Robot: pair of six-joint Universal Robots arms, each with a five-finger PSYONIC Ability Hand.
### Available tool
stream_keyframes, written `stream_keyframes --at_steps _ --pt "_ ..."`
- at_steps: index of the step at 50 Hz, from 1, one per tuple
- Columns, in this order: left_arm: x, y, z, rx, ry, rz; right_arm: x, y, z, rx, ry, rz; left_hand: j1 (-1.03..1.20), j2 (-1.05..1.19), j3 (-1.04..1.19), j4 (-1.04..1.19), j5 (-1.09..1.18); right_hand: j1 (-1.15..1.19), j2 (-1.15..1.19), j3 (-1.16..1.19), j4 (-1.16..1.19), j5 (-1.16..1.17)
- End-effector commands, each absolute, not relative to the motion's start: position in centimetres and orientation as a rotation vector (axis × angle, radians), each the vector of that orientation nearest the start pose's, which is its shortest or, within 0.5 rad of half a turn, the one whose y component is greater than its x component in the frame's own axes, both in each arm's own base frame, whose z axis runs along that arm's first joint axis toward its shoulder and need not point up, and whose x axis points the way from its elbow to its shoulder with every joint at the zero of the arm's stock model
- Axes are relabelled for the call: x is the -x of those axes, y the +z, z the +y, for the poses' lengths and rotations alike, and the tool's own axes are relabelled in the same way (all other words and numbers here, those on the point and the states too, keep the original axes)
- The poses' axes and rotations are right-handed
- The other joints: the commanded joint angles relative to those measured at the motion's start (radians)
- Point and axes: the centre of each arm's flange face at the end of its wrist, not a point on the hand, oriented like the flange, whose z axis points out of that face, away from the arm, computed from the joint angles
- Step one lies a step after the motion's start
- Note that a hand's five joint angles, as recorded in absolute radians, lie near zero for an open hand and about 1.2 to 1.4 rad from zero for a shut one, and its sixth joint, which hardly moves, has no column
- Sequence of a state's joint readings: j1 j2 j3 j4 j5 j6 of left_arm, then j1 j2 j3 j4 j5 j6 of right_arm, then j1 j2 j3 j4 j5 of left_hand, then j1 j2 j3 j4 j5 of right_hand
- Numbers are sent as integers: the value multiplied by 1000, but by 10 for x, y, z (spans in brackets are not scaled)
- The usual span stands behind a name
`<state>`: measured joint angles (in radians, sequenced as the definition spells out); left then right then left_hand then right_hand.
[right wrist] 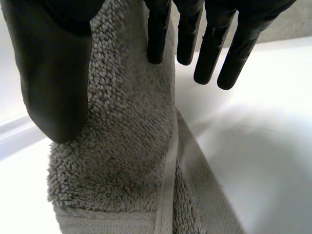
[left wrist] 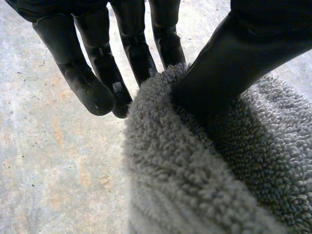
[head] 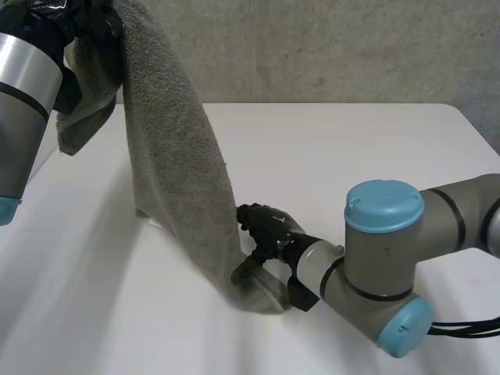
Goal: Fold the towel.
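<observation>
**Though Half Hidden, Only the Left Grip Holds**

Where the grey terry-cloth towel hangs from the far left down to the white table, the left hand, cut off overhead, pinches its top between thumb and straight fingers. The right hand is open around the near lower end, its fingertips partly behind cloth.

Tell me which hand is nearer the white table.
Right. The right hand is open at the lower end of the grey terry towel just above the white table; the left hand holds its upper end high above.
</observation>
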<state>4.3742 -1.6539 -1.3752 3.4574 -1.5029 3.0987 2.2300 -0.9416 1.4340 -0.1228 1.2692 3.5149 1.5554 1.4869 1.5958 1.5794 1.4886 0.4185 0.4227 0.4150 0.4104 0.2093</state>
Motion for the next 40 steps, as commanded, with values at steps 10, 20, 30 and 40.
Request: stream_keyframes --at_steps 10,20,30,40 --pt "243 380 -286 -380 -2923 1869 -363 131 -210 410 -1029 2031 -159 -91 -200 -183 -267 978 974 981 986 1012" --pt "244 400 -302 -344 -3017 1708 -307 269 -291 363 -1659 1792 -159 -91 -200 -183 -267 978 974 981 986 1012" --pt "253 365 -317 -343 -2945 1869 -296 346 -301 793 -2305 1629 -159 -91 -200 -183 -267 978 974 981 986 1012" --pt "252 268 -309 -407 -2625 2271 -321 254 -273 1189 -1920 1845 -159 -91 -200 -183 -267 978 974 981 986 1012"
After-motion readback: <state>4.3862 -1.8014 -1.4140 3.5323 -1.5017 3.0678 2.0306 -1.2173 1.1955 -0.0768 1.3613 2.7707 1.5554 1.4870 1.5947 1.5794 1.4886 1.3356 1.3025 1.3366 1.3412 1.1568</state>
